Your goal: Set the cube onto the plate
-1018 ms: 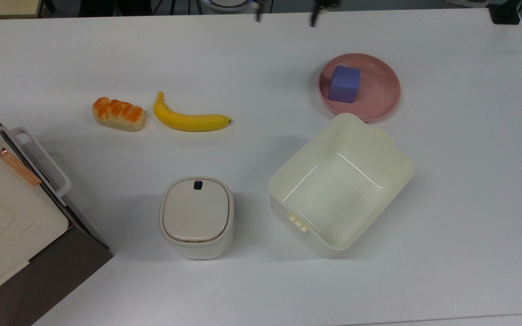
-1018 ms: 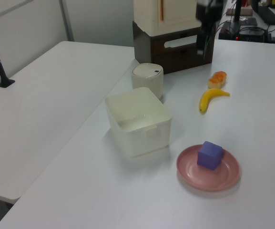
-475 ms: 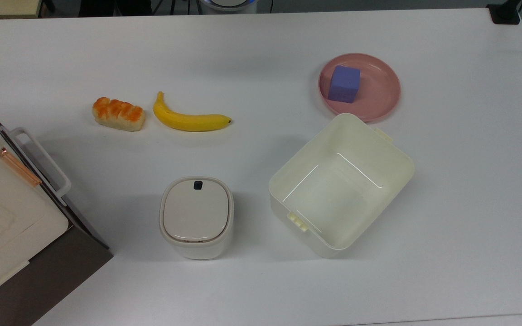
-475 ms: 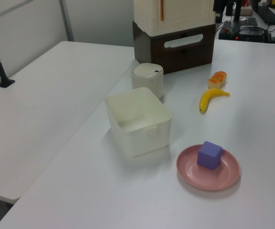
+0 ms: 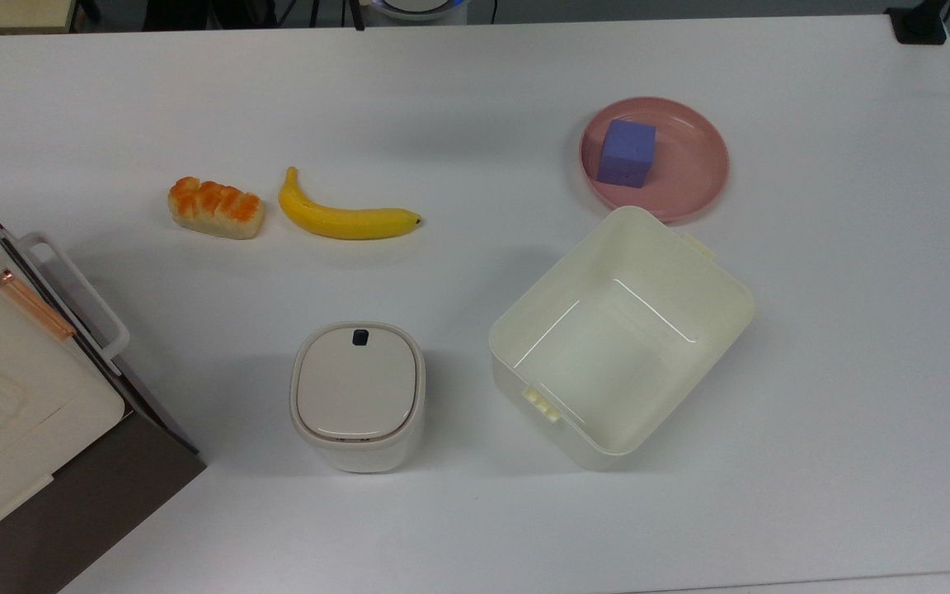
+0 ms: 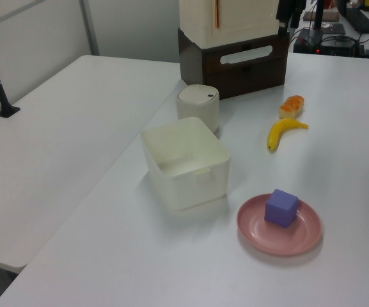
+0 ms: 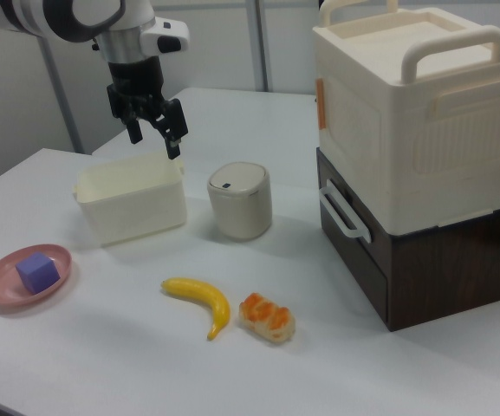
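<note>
The cube is seen resting on the plate, just beyond the cream tub. The gripper has been withdrawn high, fingers spread and empty; the task is judged complete.

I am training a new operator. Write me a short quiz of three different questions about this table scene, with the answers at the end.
1. True or false: the cube lies on the plate.
2. Multiple choice: in the top view, what lies directly to the left of the banana?
A. the lidded canister
B. the orange-topped bread piece
C. the cream tub
3. Short answer: what is inside the cream tub?

Key
1. True. It sits on the plate's top view's left half.
2. B, the bread piece; the canister stands below.
3. Nothing; its bottom is bare. The gripper hangs open above it in the right view, holding nothing.
</note>
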